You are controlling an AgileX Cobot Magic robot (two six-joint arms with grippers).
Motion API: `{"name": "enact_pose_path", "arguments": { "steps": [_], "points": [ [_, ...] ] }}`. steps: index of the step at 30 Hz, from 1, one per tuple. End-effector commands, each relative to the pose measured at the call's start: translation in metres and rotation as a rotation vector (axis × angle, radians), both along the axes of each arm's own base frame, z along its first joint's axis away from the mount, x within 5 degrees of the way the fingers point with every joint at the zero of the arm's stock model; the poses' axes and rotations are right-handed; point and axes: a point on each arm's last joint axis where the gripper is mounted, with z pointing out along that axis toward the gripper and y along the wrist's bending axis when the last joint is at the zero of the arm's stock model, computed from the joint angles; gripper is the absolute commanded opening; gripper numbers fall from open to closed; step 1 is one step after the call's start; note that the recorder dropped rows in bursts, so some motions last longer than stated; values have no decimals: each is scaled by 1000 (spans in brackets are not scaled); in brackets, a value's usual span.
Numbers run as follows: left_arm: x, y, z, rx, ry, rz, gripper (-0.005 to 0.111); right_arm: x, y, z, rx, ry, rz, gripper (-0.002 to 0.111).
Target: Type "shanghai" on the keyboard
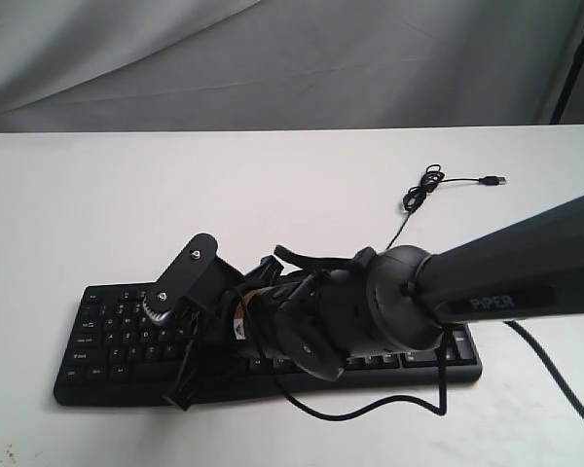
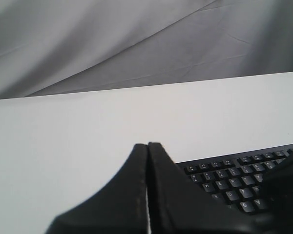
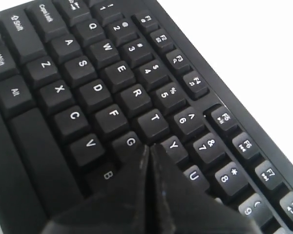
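Observation:
The black keyboard (image 1: 117, 387) lies on the white table, near its front. My right arm (image 1: 506, 277) reaches across it from the right, hiding its middle. In the right wrist view my right gripper (image 3: 149, 146) is shut with nothing in it. Its joined tips sit low over the keys (image 3: 97, 92) where G, T and Y meet, and they cover the H key. My left gripper (image 2: 147, 145) is also shut and empty. It hovers off the keyboard's left end (image 2: 234, 185), apart from it, and does not show in the exterior view.
The keyboard's thin USB cable (image 1: 423, 190) lies coiled behind the keyboard at the right, its plug (image 1: 493, 181) loose on the table. A black arm cable (image 1: 370, 409) loops in front of the keyboard. A grey cloth hangs behind the table.

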Motion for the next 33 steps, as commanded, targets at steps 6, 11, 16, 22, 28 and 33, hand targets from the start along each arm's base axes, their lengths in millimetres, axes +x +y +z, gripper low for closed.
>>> {"name": "enact_pose_path", "arguments": {
  "steps": [6, 11, 16, 22, 28, 33],
  "points": [
    [0, 0, -1, -2, -2, -3, 0, 0, -1, -1, -4, -2, 1, 0],
    [0, 0, -1, -2, -2, -3, 0, 0, -2, -1, -9, -5, 6, 0],
    [0, 0, -1, -2, -2, -3, 0, 0, -1, -1, -3, -10, 6, 0],
    [0, 0, -1, -2, -2, -3, 0, 0, -1, 13, 13, -26, 9, 0],
    [0, 0, -1, -2, -2, -3, 0, -2, -2, 29, 24, -36, 14, 0],
    [0, 0, -1, -2, -2, -3, 0, -4, 20, 39, -9, -15, 55, 0]
  ]
}}
